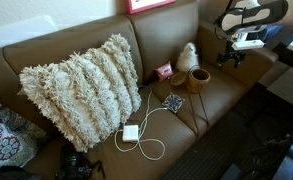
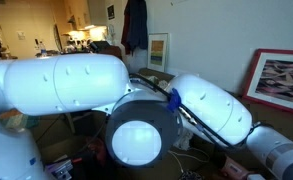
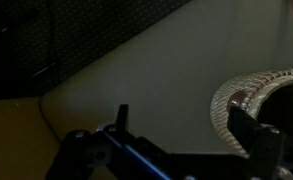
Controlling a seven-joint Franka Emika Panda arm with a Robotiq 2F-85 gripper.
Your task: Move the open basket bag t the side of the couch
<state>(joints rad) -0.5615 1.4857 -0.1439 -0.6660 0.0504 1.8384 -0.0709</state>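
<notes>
Your arm point(image 1: 252, 14) bends in above one end of the couch point(image 1: 156, 30), wrist turned down, and your gripper point(image 1: 230, 58) hangs well above the seat cushion there. In the wrist view its dark fingers point(image 3: 244, 125) stand apart, gripping nothing. In an exterior view the white links point(image 2: 71, 85) fill the frame close up.

That big brown leather couch point(image 1: 221, 98) is smooth with a soft, low sheen. Total opposite of the cream shaggy pillow point(image 1: 81, 88), which is all chunky tufted yarn, really rough-looking. The small round tan woven basket point(image 1: 198, 79) reads as coarse matt wicker, and the cream fuzzy cone-shaped lump point(image 1: 187, 56) behind it looks plush. The white charger block and cable point(image 1: 131, 132) look like smooth plastic. The robot arm's rounded white shells point(image 2: 66, 85) are hard glossy plastic.
</notes>
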